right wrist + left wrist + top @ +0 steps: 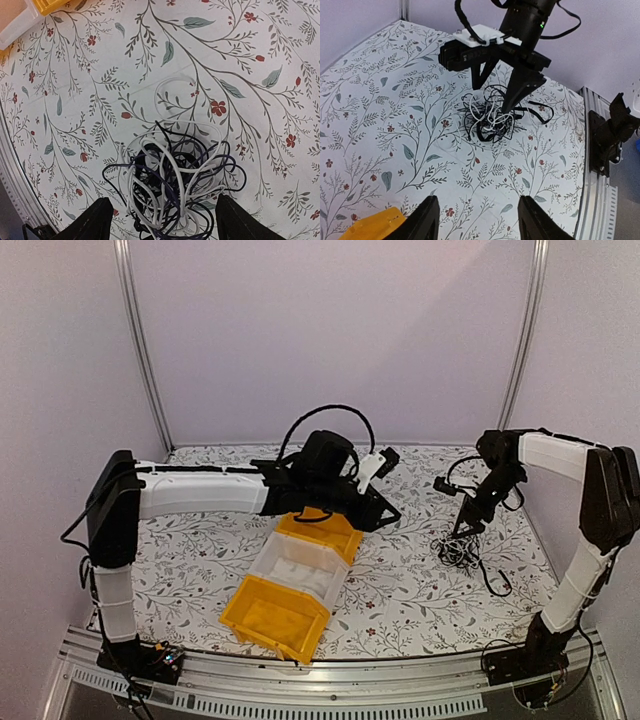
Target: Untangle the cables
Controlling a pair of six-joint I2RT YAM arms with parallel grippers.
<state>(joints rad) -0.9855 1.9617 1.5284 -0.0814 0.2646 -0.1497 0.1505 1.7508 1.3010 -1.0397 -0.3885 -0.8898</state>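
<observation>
The cables [458, 550] lie as one tangled bunch of black and pale strands on the floral tabletop at the right. My right gripper [468, 528] points down right over them. In the right wrist view its open jaws straddle the cables [175, 175], one finger on each side of the bunch, around the right gripper [162, 200]. The left wrist view shows the right gripper [495, 95] from across the table, its tips just above the cables [490, 120]. My left gripper [478, 200] hovers open and empty over bare cloth, well short of the bunch; in the top view the left gripper [380, 512] sits mid-table.
Three bins lie in a diagonal row mid-table: a yellow bin [322, 530], a translucent bin [300, 570] and a second yellow bin [275, 615]. One black strand [495, 582] trails toward the front right. The metal edge rail [595, 200] and the right arm's base [610, 132] stand nearby.
</observation>
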